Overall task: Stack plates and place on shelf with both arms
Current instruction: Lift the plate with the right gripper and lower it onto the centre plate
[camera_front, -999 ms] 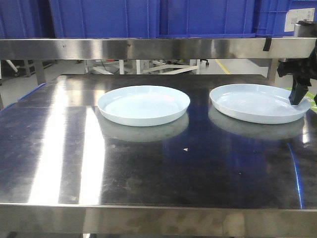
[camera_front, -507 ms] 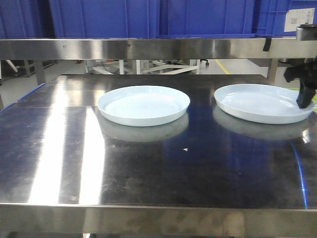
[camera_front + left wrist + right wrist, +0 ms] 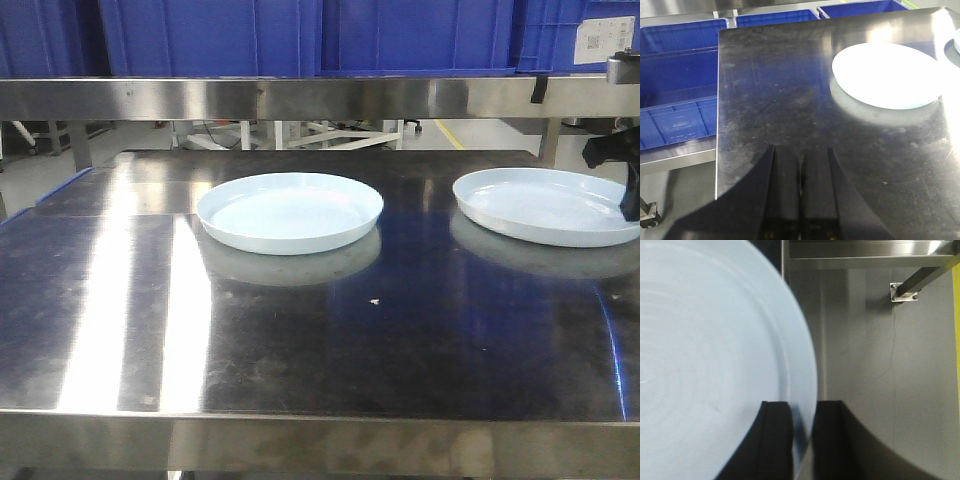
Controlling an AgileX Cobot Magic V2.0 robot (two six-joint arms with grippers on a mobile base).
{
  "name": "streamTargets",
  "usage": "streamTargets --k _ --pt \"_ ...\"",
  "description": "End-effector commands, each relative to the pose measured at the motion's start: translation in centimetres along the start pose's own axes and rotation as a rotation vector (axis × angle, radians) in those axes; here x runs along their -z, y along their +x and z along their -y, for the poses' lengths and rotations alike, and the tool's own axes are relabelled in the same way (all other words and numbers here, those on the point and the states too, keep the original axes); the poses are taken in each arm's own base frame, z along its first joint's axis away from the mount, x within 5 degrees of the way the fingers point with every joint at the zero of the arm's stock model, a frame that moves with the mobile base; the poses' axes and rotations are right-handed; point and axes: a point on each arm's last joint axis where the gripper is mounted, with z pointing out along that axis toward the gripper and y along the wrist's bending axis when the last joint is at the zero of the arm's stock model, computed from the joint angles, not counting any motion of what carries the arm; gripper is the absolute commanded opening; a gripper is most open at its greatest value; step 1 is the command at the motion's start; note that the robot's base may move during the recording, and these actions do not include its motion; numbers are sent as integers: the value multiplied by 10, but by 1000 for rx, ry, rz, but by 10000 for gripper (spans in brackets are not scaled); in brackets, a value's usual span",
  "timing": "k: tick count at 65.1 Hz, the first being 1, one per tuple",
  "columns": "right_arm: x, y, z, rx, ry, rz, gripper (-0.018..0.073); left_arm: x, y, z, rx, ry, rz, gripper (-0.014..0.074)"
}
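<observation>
The left plate [image 3: 290,210] lay flat mid-table, pale blue; the right plate [image 3: 545,205] sat at the right edge, rim inside the right gripper [image 3: 802,409].

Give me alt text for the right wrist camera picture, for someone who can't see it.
A pale blue plate fills the left of the view, its rim caught between the two black fingers of the right gripper at the bottom edge. To the right are grey floor and a steel frame along the top.
</observation>
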Motion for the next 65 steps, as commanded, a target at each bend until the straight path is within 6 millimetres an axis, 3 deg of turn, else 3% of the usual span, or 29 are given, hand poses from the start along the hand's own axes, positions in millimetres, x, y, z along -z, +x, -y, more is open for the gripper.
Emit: streamTargets --k 1,11,25,34,48,65 --pt "27 -20 3 18 11 124 64 2 -18 -1 2 -13 112 100" --pt "46 -27 3 17 11 191 54 2 -18 -1 2 -13 112 100" --pt "101 -42 2 -2 -1 372 56 2 -18 -1 2 -13 112 100" --pt "133 -44 -10 -45 -62 446 56 2 -18 -1 2 -13 112 100" --pt "149 -39 -61 3 -199 448 56 2 -18 -1 2 -13 112 100" --pt "141 -32 -135 130 -339 494 56 2 -18 -1 2 -13 112 100"
